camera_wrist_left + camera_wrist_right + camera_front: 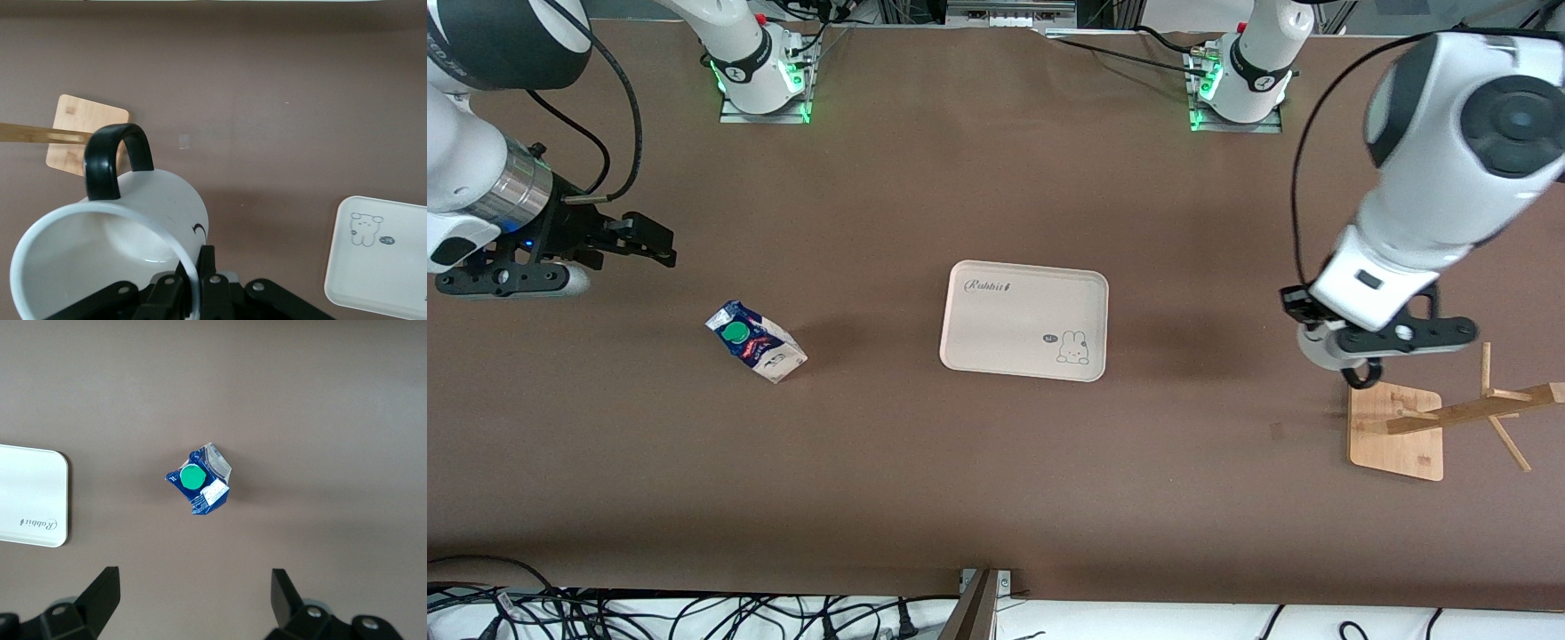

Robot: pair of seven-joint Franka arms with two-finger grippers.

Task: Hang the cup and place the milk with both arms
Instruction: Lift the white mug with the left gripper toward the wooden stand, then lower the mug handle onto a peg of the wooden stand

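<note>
The cup (143, 220), white with a black loop handle (115, 160), is tilted in my left gripper (199, 283), which is shut on its rim. In the front view the left gripper (1352, 356) hangs over the edge of the wooden rack's base (1396, 436), and only the cup's handle (1362, 373) shows. The milk (756, 342) lies on the table toward the right arm's end, green cap up; it also shows in the right wrist view (200, 483). My right gripper (660, 244) is open and empty above the table, apart from the milk; its fingers (103, 593) stand wide.
A cream tray (1024, 320) with a rabbit drawing lies mid-table; it also shows in the left wrist view (380, 267) and the right wrist view (30, 497). The rack's post with pegs (1476, 411) rises from its base (83, 133). Cables lie along the table's near edge.
</note>
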